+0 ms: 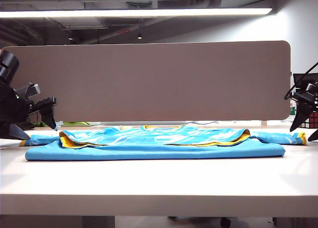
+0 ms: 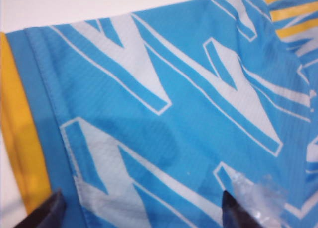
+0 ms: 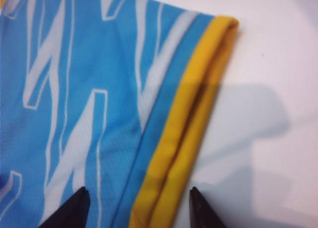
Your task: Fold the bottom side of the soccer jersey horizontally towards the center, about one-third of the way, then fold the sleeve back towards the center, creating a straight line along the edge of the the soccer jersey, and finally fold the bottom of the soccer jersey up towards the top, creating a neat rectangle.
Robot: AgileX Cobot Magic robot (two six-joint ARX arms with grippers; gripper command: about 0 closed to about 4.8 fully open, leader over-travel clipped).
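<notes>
Across the white bench [image 1: 159, 188] the sky-blue, white-streaked soccer jersey [image 1: 154, 143] lies with its near edge apparently folded in, while left gripper [image 2: 141, 210] and right gripper [image 3: 136, 205] hover open, empty, over its yellow-cuffed sleeves, still unfolded.

Left tool [image 1: 32, 121]: black, angular, pointed dark fingers [image 2: 49, 210]. Right tool [image 1: 307, 123]: black, tapered fingers [image 3: 74, 208]; black cable looping at twelve o'clock above it.

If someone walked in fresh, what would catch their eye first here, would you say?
The sky-blue soccer jersey lies spread across the white table, its near side folded. The left tool and the right tool hang open above the yellow-cuffed sleeve ends at either side.
</notes>
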